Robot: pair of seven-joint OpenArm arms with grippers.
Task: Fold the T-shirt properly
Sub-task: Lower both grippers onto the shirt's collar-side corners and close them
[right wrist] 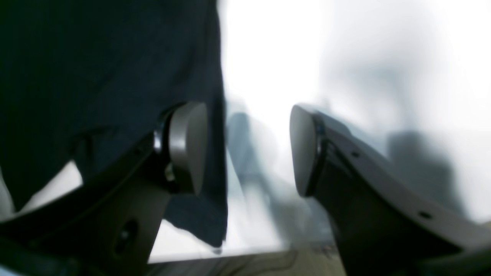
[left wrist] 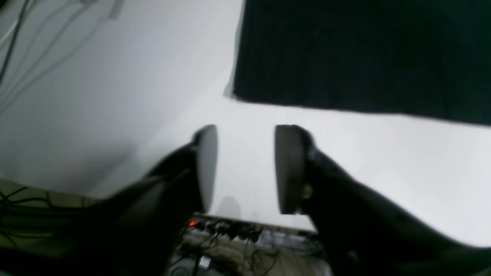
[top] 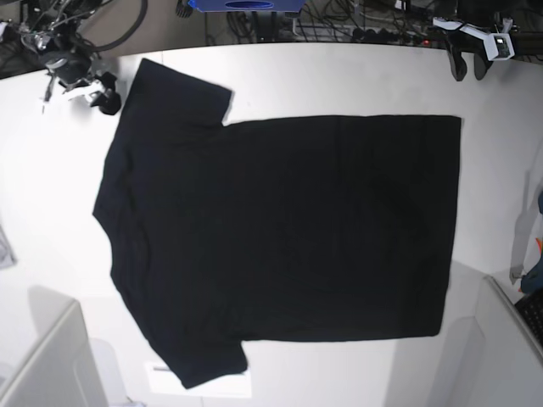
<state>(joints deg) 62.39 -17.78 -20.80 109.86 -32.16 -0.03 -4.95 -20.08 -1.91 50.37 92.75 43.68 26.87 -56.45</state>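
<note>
The T-shirt, plain black side up, lies spread flat on the white table, collar end at the left and hem at the right. My left gripper hovers past the hem's far corner, open and empty. In the left wrist view, that gripper holds its pads apart over bare table, with the shirt corner ahead. My right gripper is beside the far sleeve. In the blurred right wrist view, it is open, one pad above the black cloth and nothing gripped.
Cables and a power strip run behind the table's far edge, with a blue object there too. Grey panels stand at the near left and near right. A white patch shows under the near sleeve.
</note>
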